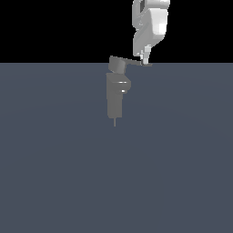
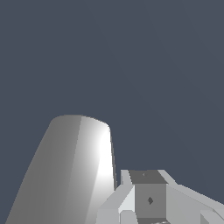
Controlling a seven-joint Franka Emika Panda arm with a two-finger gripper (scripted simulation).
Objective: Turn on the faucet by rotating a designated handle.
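A: Slate-blue floor (image 1: pixel 54 173) fills the lower part of the exterior view, black void above. Where's the faucet (image 1: pixel 116 95)?

B: Upright near the middle: a plain grey blocky column, a rounded bulge with a bright glint on the exterior view's right, a thin pin below.

A: And the handle (image 1: pixel 135 63)?

B: A flat, thin grey lever from a short cylindrical cap on top, tapering toward the exterior view's right. In the wrist view it looms as a broad grey slab (image 2: pixel 70 175) with a white sheen.

A: The gripper (image 1: pixel 146 61)?

B: White, descending onto the lever's narrow end, apparently touching it. Whether the jaws are spread or pressed together, I cannot tell
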